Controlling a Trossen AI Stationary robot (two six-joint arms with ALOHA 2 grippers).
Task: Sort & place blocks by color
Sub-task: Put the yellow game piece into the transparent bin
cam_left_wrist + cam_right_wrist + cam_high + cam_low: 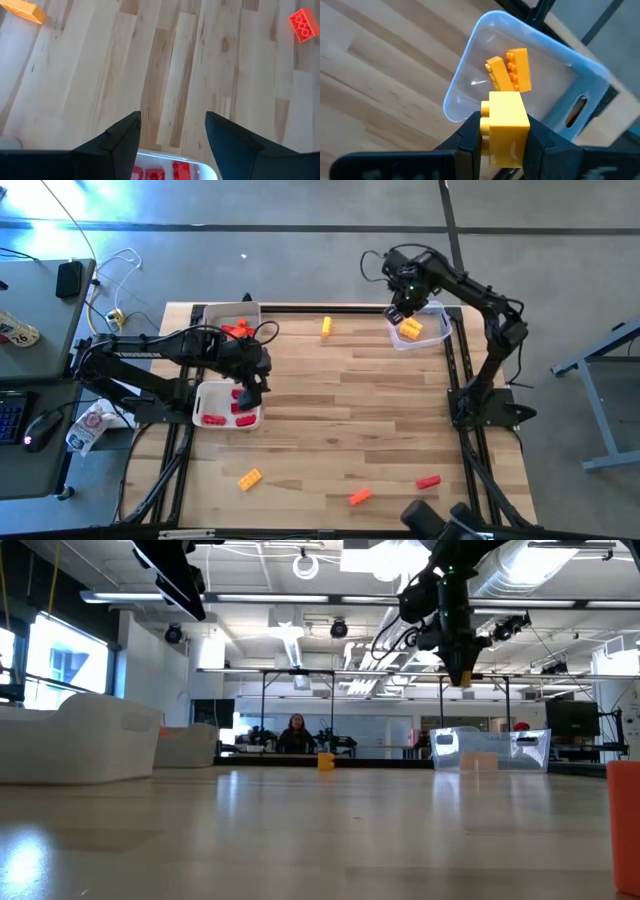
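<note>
Right gripper (504,137) hangs above the clear tub (592,80) at the tabletop's (350,430) far right corner, my jaws clamped on a yellow block (506,127); two orange blocks (510,70) lie inside the tub. Left gripper (172,137) sits over the near white tray (205,405) holding red blocks (240,402), jaws wide and empty. Loose blocks (250,478) remain along the near edge.

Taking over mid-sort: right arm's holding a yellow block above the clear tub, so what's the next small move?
Probably lower slightly and open: the right gripper grips a yellow block directly over the clear tub, which already holds two yellow blocks.
</note>
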